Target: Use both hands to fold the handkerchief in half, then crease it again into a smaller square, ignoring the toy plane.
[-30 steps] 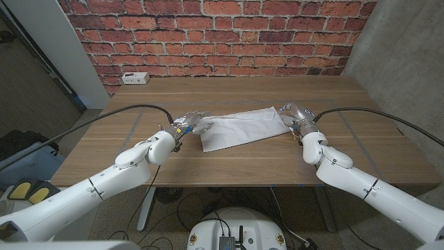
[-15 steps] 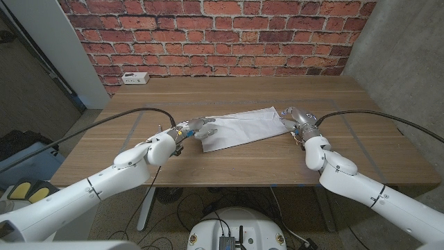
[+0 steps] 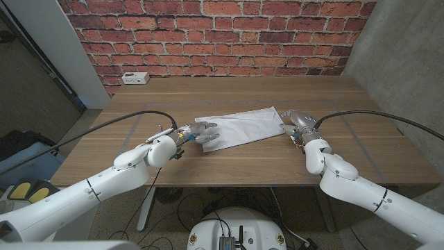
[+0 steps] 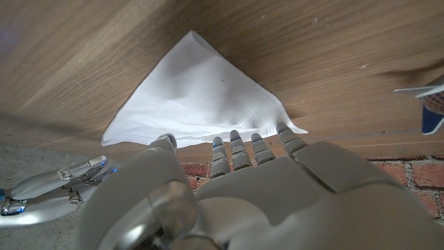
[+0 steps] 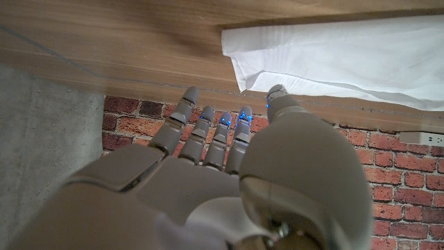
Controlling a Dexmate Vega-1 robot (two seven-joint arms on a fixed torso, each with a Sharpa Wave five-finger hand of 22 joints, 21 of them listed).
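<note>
Your left arm enters from the bottom left corner and reaches forward and inward; your left hand (image 3: 202, 132) sits at its end with fingers (image 4: 236, 149) extended and slightly spread, nothing gripped in the wrist view. Your right arm comes in from the bottom right; your right hand (image 3: 297, 120) points forward, fingers (image 5: 208, 132) extended side by side, thumb alongside, holding nothing.

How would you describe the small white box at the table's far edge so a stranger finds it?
Start at the wooden table before the brick wall. At its far left corner lies a small white power strip. It is boxy and hard, unlike the flat cloth mid-table.
</note>
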